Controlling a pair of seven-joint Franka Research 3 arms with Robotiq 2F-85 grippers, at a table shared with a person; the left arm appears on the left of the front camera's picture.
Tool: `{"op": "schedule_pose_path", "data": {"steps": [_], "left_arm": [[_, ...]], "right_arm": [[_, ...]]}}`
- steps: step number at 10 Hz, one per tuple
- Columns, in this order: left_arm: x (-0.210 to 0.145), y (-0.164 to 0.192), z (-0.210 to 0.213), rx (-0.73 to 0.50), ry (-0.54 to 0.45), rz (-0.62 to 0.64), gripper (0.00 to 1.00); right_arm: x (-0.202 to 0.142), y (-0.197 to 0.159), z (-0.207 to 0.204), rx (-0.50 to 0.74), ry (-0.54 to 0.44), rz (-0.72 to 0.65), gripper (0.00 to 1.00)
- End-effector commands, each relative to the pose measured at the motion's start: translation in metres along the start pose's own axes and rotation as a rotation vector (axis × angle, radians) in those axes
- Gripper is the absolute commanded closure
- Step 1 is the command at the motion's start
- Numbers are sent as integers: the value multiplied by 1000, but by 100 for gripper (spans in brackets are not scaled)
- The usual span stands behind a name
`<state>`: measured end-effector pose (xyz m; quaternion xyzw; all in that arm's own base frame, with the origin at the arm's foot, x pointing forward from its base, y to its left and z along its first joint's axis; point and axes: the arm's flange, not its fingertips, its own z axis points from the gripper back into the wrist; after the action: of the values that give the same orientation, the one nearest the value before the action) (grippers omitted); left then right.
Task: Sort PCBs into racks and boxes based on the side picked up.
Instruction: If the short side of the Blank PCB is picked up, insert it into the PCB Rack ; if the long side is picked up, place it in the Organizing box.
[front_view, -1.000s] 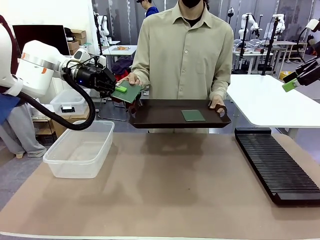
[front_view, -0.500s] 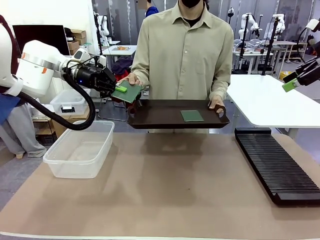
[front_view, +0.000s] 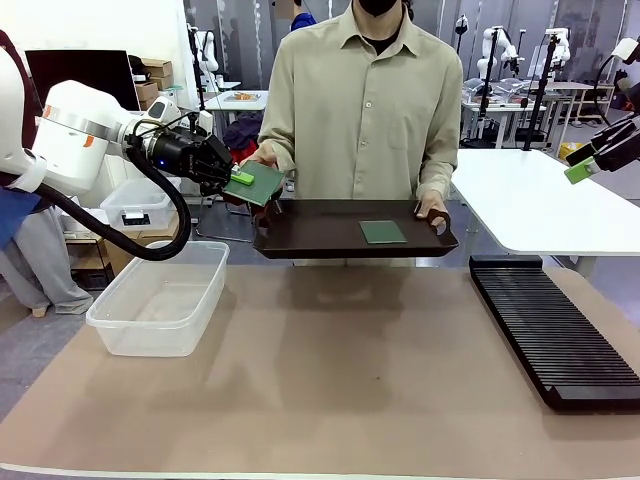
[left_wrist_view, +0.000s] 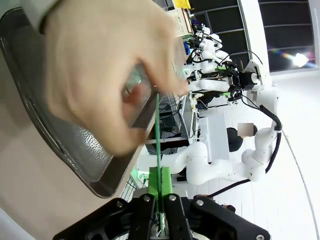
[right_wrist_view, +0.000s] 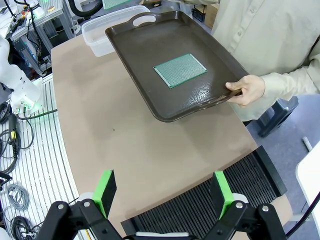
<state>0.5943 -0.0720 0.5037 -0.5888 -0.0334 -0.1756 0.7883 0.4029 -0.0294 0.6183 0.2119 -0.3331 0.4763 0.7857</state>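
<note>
Broadly, the worktop (front_view: 330, 380) carries the rack (front_view: 550, 325) at its right and the tub (front_view: 160, 300) at its left. A person holds the tray (front_view: 320, 235) above the far edge, with one PCB (front_view: 383, 232) flat on it. The left claw (front_view: 238, 178), pressed shut, pinches the other PCB (front_view: 262, 184) by its edge; the tub lies just below and nearer the robot, the rack far across. The right claw (right_wrist_view: 163, 190) hangs spread. Since a second ago the tray has edged slightly left; the left claw has stayed put.
</note>
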Motion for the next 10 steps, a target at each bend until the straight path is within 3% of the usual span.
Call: {"op": "schedule_pose_path", "data": {"steps": [1,10], "left_arm": [[0,1,0,-1,1,-3,100],[-1,-2,-1,5,1,4,97]], "right_arm": [[0,-1,-1,18,-15,9,0],[0,-1,-1,18,-15,9,0]]}}
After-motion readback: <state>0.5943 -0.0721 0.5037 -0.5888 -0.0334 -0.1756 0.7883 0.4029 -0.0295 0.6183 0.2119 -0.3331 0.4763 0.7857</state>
